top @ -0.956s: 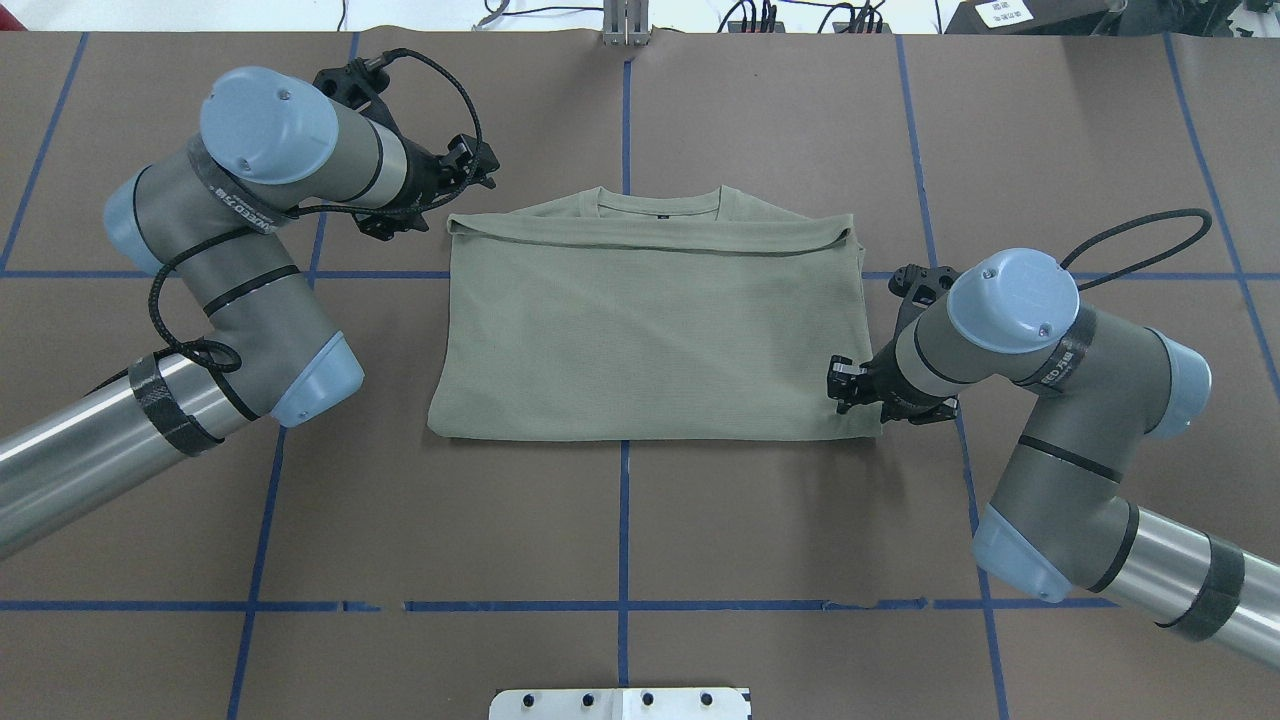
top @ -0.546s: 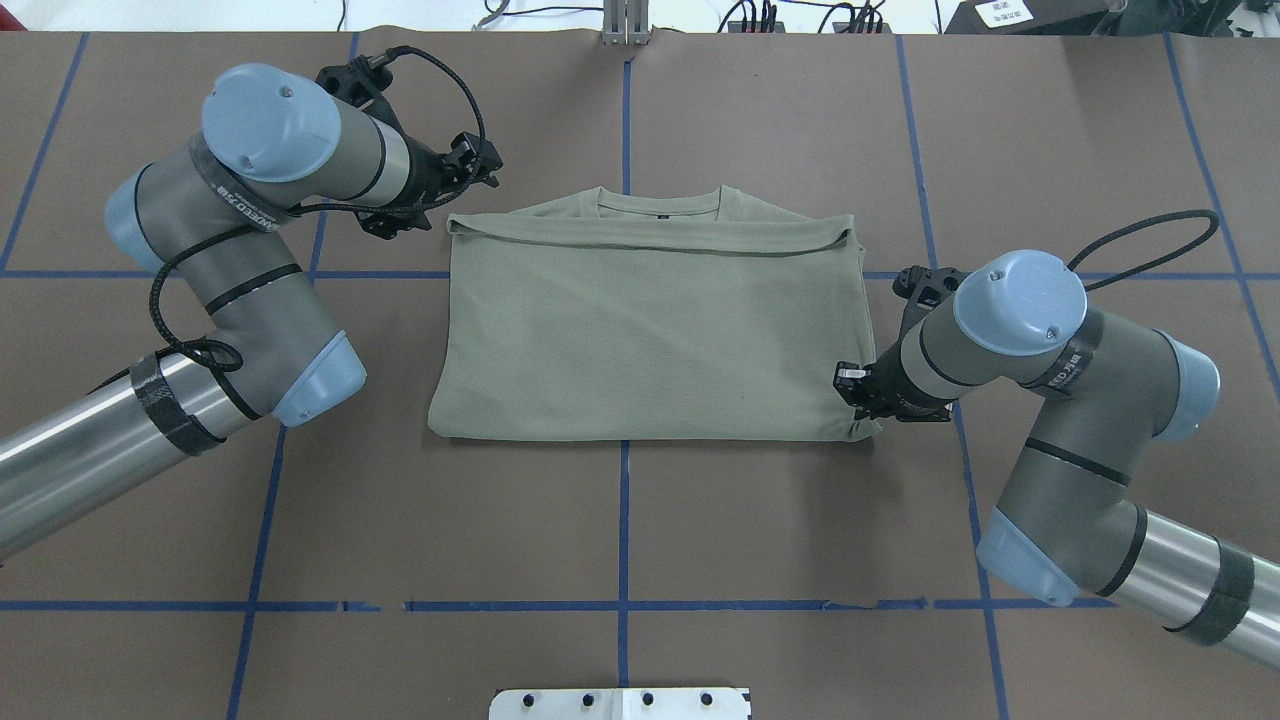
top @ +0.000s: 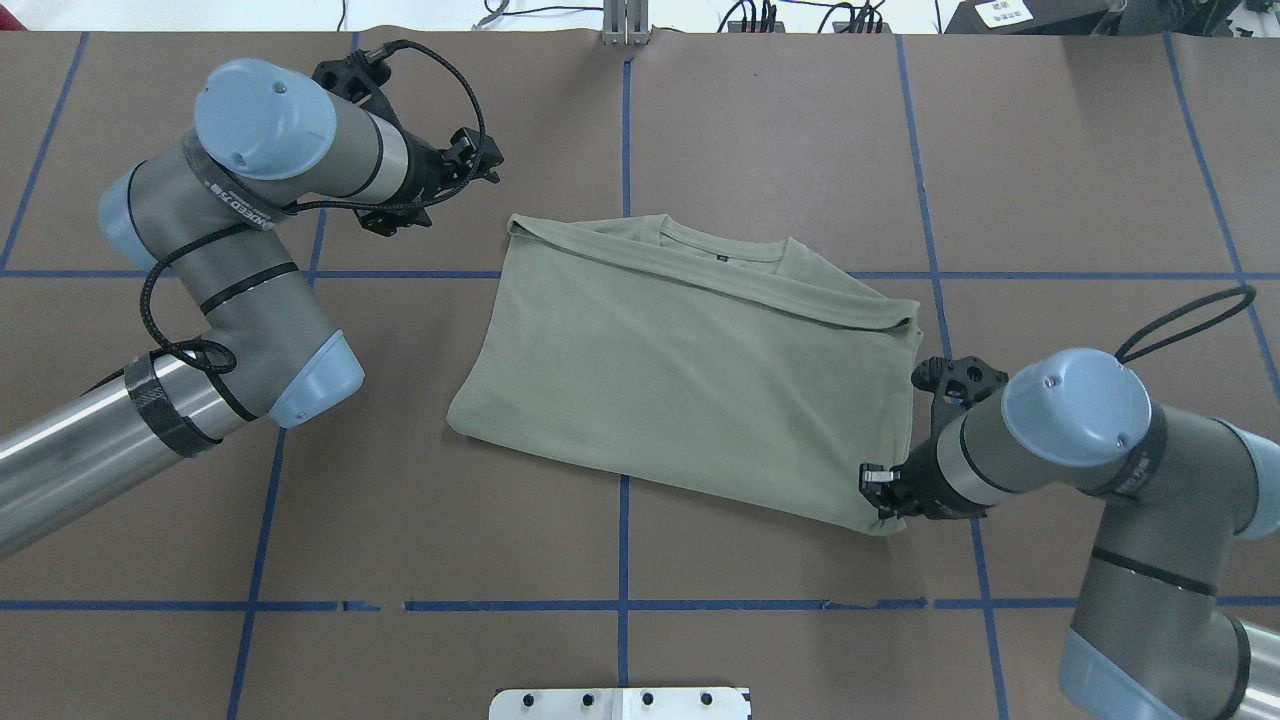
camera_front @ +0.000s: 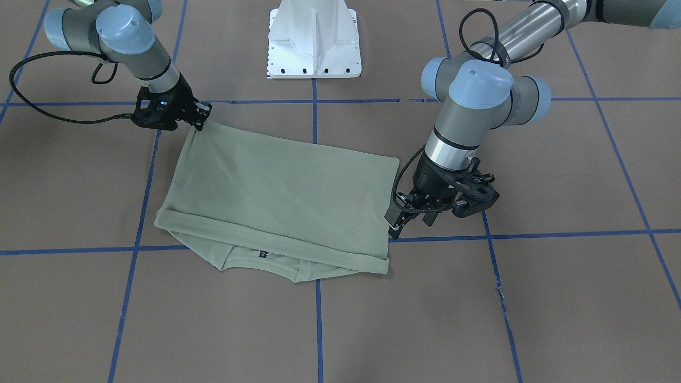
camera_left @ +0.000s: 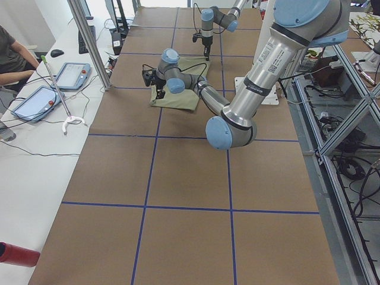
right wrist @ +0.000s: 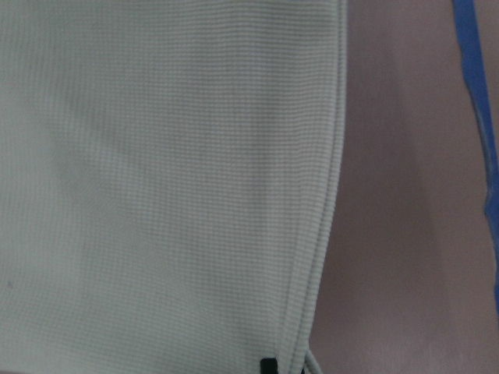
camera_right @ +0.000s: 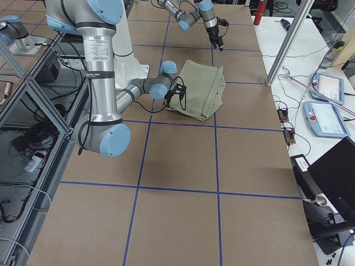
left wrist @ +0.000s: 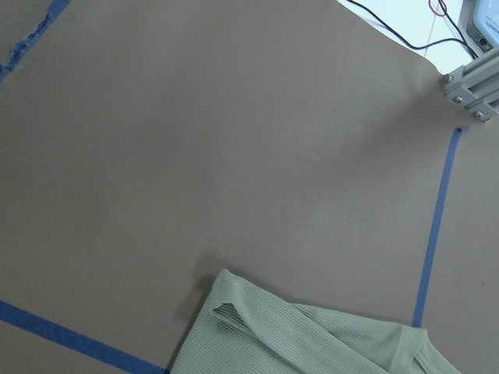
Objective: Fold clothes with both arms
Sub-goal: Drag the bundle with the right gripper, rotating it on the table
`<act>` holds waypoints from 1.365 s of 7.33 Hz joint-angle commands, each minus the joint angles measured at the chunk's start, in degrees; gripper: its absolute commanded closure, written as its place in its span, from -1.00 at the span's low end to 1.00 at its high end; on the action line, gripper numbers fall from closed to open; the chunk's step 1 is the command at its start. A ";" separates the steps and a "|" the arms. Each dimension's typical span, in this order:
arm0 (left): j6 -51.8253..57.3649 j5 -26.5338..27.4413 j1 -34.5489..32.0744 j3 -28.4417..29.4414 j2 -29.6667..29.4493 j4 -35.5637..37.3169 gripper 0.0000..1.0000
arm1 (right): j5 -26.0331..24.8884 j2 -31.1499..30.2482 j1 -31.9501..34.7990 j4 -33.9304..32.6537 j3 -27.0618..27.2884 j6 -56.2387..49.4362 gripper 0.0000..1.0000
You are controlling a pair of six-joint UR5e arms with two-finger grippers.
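The pale sage-green shirt [top: 690,370] lies folded into a rectangle and skewed on the brown table, with its round neck and black label at the far edge. It also shows in the front view [camera_front: 276,197]. My right gripper [top: 878,492] is shut on the shirt's near right corner, low on the table; the front view shows it at the view's left [camera_front: 201,116]. The right wrist view shows the shirt's hem edge [right wrist: 156,195] up close. My left gripper [top: 487,160] is open and empty, just clear of the shirt's far left corner [left wrist: 312,343], and also shows in the front view [camera_front: 404,221].
The white pedestal base [camera_front: 315,42] stands at the table's near middle. Blue tape lines [top: 624,560] grid the brown table. A metal post [top: 625,25] and cables sit at the far edge. An operator [camera_left: 12,53] and tablets are beside the table.
My right gripper has moved toward the robot with the shirt's corner. The shirt slid right and turned askew. The left arm has barely moved.
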 commanded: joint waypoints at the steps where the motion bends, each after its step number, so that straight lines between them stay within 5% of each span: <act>1: 0.00 1.72 0.30 -3.16 -0.02 3.92 -1.00 | 0.89 -4.47 -7.18 0.00 5.50 1.49 1.00; 4: 0.00 3.82 2.32 -4.84 0.68 4.73 -1.00 | 1.86 -5.98 -18.34 0.08 9.73 9.47 1.00; 5: 0.00 3.83 2.41 -5.98 0.77 5.25 -1.00 | 1.69 -5.90 -20.72 0.08 9.74 11.24 0.31; 6: 0.00 3.83 3.02 -7.21 0.77 7.09 -1.00 | 1.34 -5.72 -22.05 0.17 10.08 12.30 -0.99; 8: 0.00 3.74 5.04 -7.92 0.77 7.28 -1.00 | 1.33 -6.33 -19.71 0.17 13.06 12.49 -1.00; 10: -0.09 3.30 9.68 -10.72 2.43 7.55 -1.00 | 1.68 -5.72 -9.73 0.26 14.92 12.49 -1.00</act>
